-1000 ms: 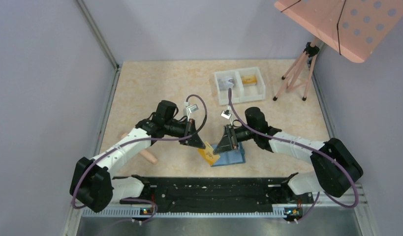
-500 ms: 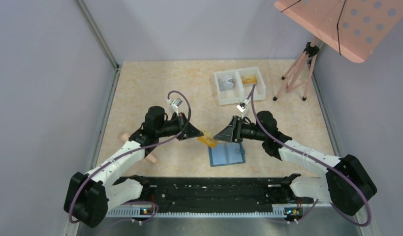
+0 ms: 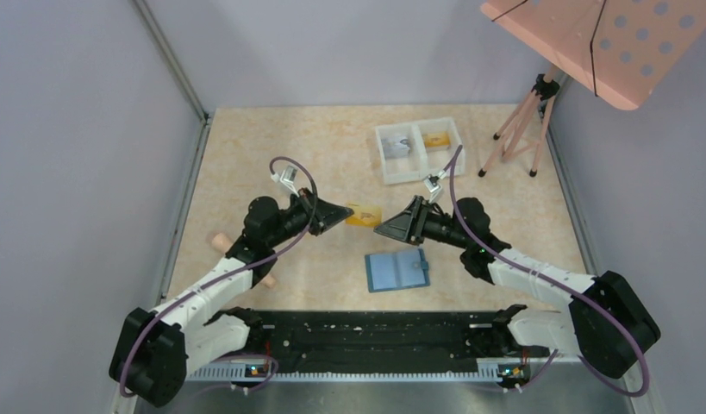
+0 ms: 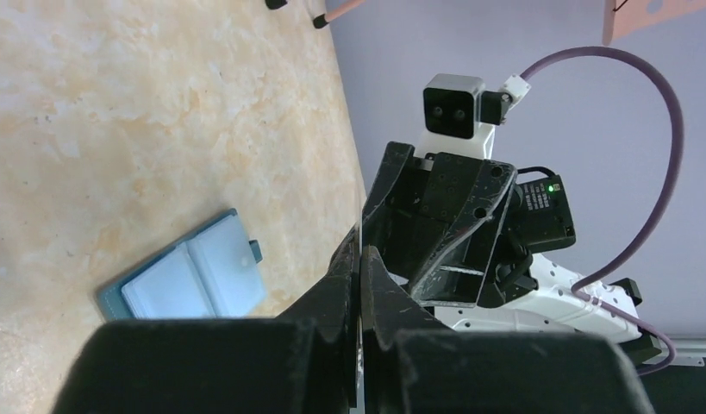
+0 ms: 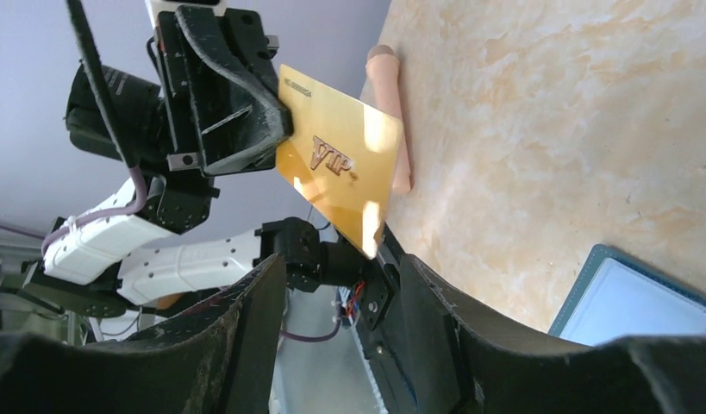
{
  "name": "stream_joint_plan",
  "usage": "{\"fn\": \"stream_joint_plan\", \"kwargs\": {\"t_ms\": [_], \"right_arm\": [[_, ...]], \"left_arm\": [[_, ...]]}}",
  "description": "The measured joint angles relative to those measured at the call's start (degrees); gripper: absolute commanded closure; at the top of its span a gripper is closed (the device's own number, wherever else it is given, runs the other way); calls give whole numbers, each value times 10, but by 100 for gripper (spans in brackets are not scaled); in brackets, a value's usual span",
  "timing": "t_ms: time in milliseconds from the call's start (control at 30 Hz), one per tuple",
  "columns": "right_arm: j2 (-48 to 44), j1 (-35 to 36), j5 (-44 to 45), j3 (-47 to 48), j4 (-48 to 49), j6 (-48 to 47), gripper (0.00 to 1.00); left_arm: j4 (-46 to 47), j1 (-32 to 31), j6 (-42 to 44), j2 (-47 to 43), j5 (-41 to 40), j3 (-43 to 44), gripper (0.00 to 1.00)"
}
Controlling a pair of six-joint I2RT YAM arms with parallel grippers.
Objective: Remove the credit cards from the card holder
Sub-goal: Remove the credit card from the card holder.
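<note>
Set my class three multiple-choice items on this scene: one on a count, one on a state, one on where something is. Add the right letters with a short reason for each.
1. How many compartments does the white tray have?
A. Two
B. Three
C. Four

2. In what state is the card holder?
A. Snapped shut
B. Standing on edge
C. Lying open

3. Where is the gold card?
A. In the white tray
B. In the air, pinched by the left gripper
C. Tucked in the card holder

Answers:
1 A: one divider splits the tray into two halves.
2 C: its light blue inner pockets face up in the top view.
3 B: the right wrist view shows the card clamped in the left gripper, clear of the surface below.
</note>
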Motion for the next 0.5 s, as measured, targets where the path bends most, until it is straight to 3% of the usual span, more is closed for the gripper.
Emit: {"fn": "stream_joint_plan", "kwargs": {"t_ms": [267, 500], "right_arm": [[0, 0, 24, 0, -2, 10, 65], [2, 0, 19, -15, 57, 47, 68]], "left_arm": [[30, 0, -19, -23, -28, -15, 100], [50, 0, -34, -27, -38, -34, 100]]}}
